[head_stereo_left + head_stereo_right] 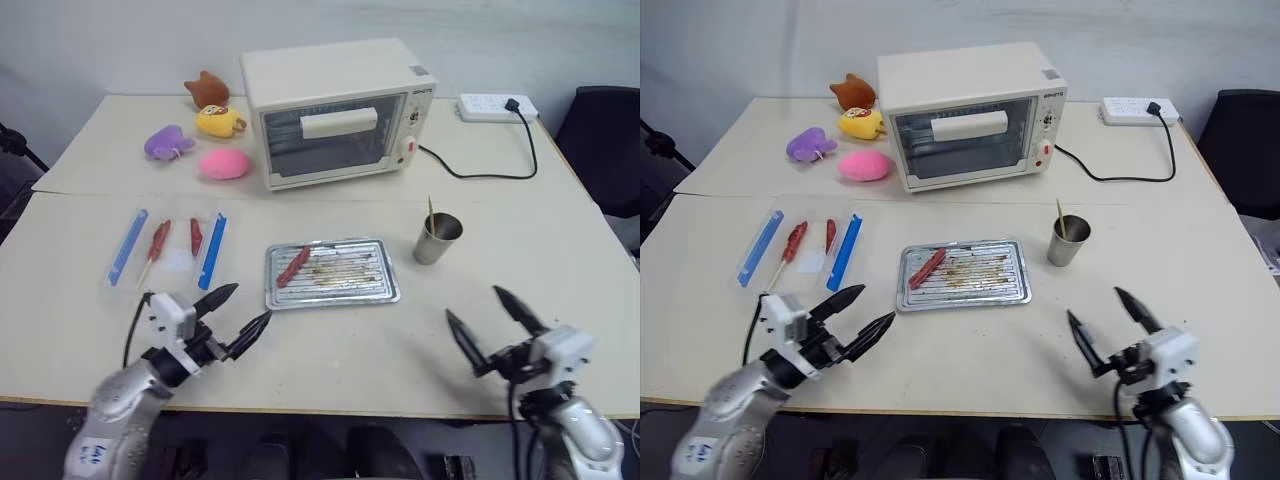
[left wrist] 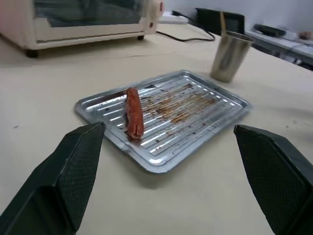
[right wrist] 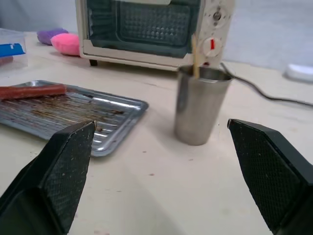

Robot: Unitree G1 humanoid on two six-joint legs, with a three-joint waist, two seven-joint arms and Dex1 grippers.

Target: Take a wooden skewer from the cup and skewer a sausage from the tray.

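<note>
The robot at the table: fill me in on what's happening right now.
Nothing is being handled yet. The left gripper and right gripper both hover open and empty over the table's near edge. One wooden skewer stands in the cup, ahead of the right gripper. One sausage lies at the left end of the tray, just ahead of the left gripper. Two sausages, one already skewered, rest in a clear tray further left.

The tray (image 1: 333, 273) lies mid-counter (image 1: 400, 350), the sausage (image 1: 293, 265) at its left end. The cup (image 1: 436, 239) stands right of it, the wooden skewer (image 1: 431, 212) inside. The toaster oven (image 1: 338, 111) sits behind the tray, with plush toys (image 1: 205, 125) to its left.
</note>
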